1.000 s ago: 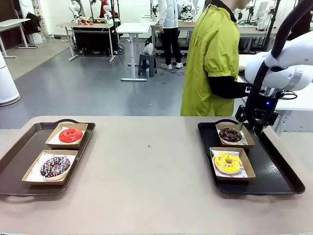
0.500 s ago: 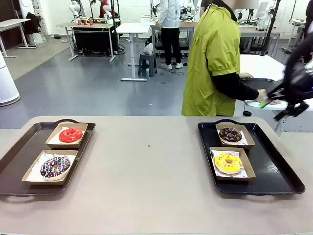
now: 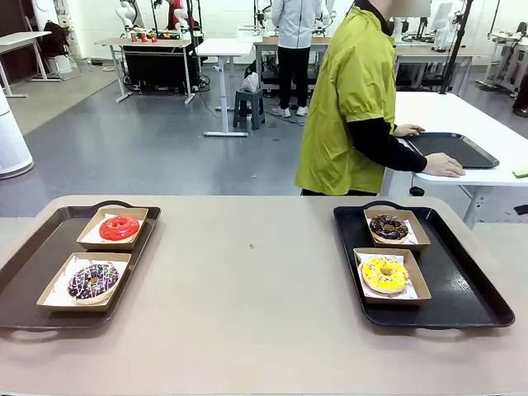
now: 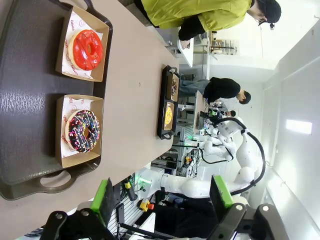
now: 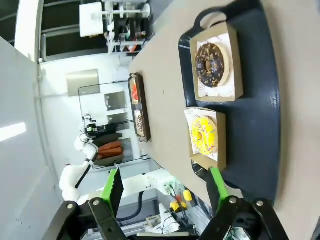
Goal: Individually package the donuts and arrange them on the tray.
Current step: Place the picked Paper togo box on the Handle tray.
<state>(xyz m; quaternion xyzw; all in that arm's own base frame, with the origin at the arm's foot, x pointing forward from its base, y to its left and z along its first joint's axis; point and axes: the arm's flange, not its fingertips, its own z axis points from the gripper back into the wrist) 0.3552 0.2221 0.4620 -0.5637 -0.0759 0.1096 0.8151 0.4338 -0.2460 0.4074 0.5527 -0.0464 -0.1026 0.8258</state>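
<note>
above the trays | left claw (image 4: 161, 200) wide, holding nothing | right claw (image 5: 165, 192) wide, holding nothing

A person in a yellow-green top (image 3: 351, 99) stands beyond the beige table (image 3: 247, 289), by a white side table (image 3: 462, 124) bearing an empty dark tray (image 3: 454, 148). A grey stool (image 3: 247, 107) stands farther back.

The left gripper (image 4: 162, 200) hangs high with its 2 green-padded fingers (image 4: 103, 198) spread wide and holding nothing. The right gripper (image 5: 165, 192) likewise hovers aloft, both fingers (image 5: 113, 190) parted and bare, with nothing between them.
</note>
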